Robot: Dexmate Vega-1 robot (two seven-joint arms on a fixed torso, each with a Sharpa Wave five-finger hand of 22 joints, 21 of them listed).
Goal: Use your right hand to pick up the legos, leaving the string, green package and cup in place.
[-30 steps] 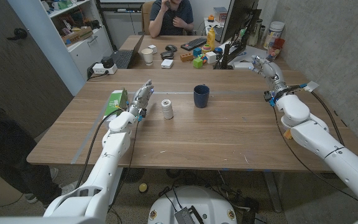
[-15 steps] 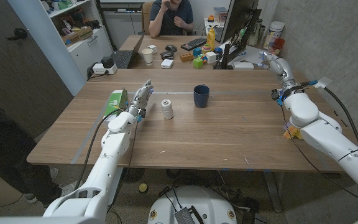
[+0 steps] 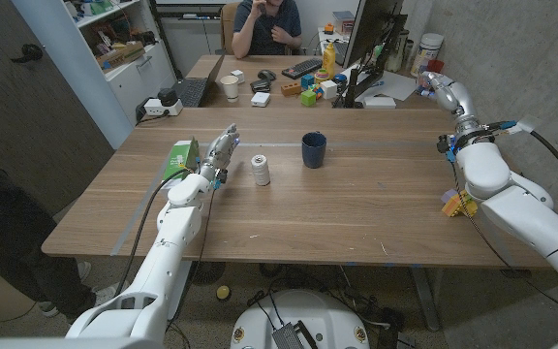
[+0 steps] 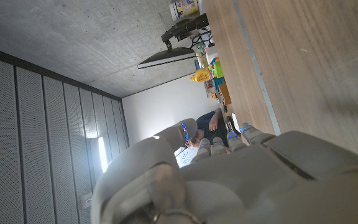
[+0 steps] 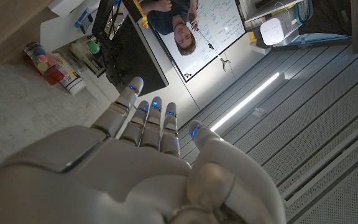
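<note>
Spool of white string point(image 3: 261, 169) stands beside dark round cup point(image 3: 314, 149) — right hand point(image 3: 447, 90) fingers straight, empty

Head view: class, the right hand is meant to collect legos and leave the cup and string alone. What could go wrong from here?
1. The right hand is at the table's far right corner, close to containers beside the monitor; a swing could knock them.
2. A sweep back to the middle passes the upright cup and string, which might tip.
3. The coloured blocks sit on the front table by the right arm, which might knock them.
</note>
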